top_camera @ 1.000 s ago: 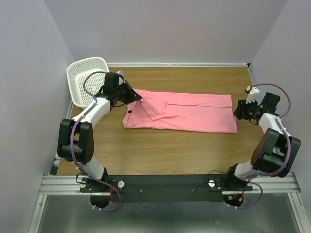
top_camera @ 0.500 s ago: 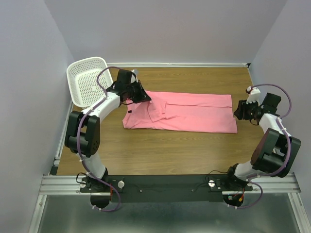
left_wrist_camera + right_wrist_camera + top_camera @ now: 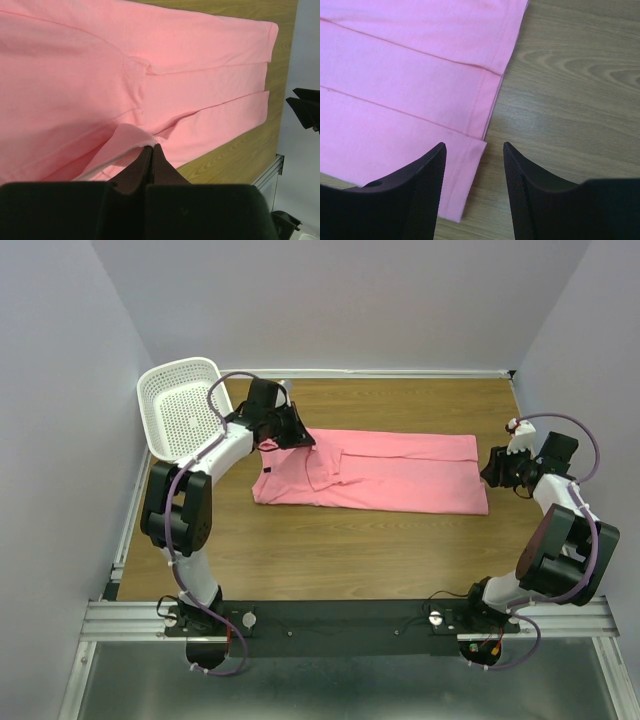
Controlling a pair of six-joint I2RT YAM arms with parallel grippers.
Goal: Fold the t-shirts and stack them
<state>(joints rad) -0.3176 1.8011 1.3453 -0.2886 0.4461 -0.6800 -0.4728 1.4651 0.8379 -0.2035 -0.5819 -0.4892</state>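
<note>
The pink t-shirt (image 3: 400,472) lies across the wooden table as a long strip, folded lengthwise. My left gripper (image 3: 298,435) hovers over its left end, near the far edge. In the left wrist view this gripper (image 3: 151,147) is shut on a raised fold of the t-shirt (image 3: 75,90) right at its tips. My right gripper (image 3: 493,468) sits at the shirt's right end. In the right wrist view it (image 3: 474,148) stands open, with the near hem corner of the t-shirt (image 3: 395,100) between its fingers, unpinched.
A white perforated basket (image 3: 180,410) leans at the far left corner against the wall. Bare wooden table (image 3: 350,550) runs between the shirt and the metal rail (image 3: 340,620) holding the arm bases. Walls close in on the left, back and right.
My left gripper has swung rightward from beside the basket over the shirt's left end, still shut on cloth. The right arm has stayed still.
</note>
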